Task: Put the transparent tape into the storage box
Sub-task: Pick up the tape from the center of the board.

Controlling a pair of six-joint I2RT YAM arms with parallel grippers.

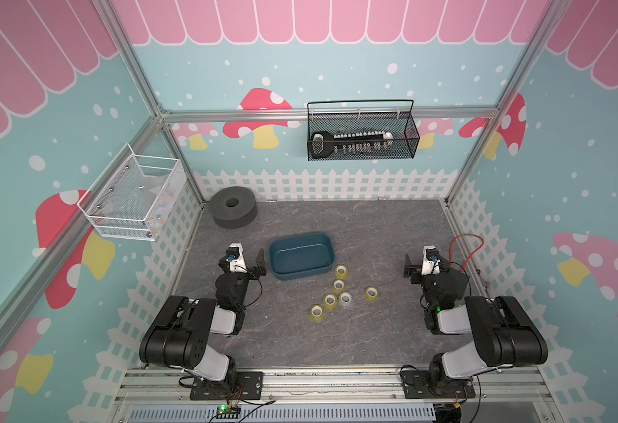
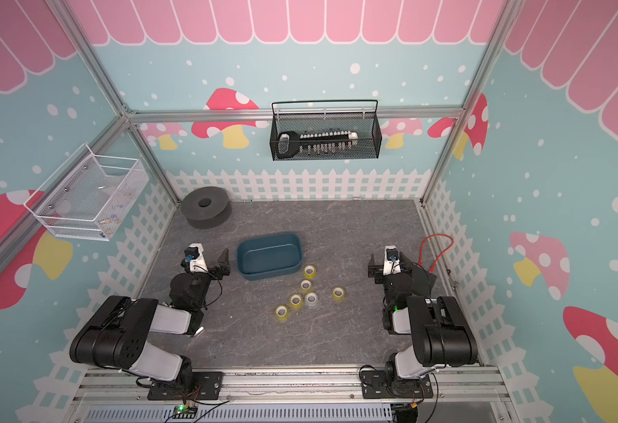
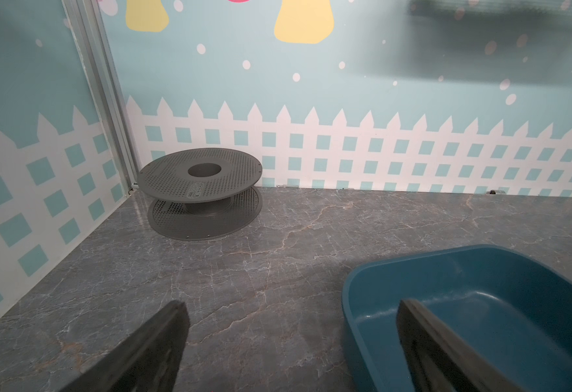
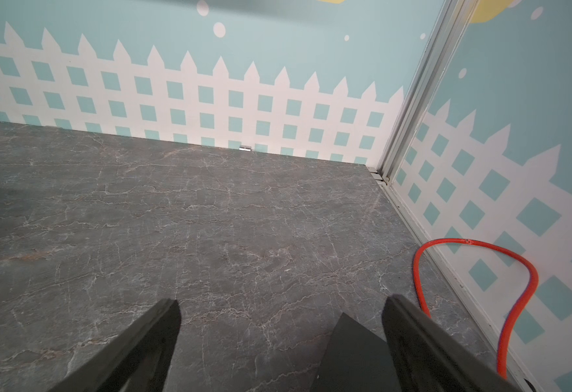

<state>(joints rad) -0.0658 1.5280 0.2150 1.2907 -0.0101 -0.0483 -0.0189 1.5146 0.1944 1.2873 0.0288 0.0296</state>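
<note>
The storage box (image 1: 300, 273) (image 2: 269, 271), a shallow teal-blue tub, stands empty at mid-table. Several small rolls of transparent tape lie just in front of it. Most are yellow-tinted, such as the roll (image 1: 341, 271) by the box's near right corner and the roll (image 1: 316, 313) nearest the front. One roll is colourless (image 1: 345, 299) (image 2: 311, 299). My left gripper (image 1: 245, 266) (image 3: 291, 305) is open and empty, just left of the box, whose near corner (image 3: 481, 305) lies behind one finger. Far to the right, my right gripper (image 1: 426, 273) (image 4: 281, 302) is open over bare table.
A grey perforated spool (image 1: 233, 207) (image 3: 203, 190) sits in the back left corner. A black wire basket (image 1: 362, 135) hangs on the back wall and a white mesh basket (image 1: 131, 197) on the left wall. An orange cable (image 1: 467, 245) (image 4: 529, 275) loops by the right wall.
</note>
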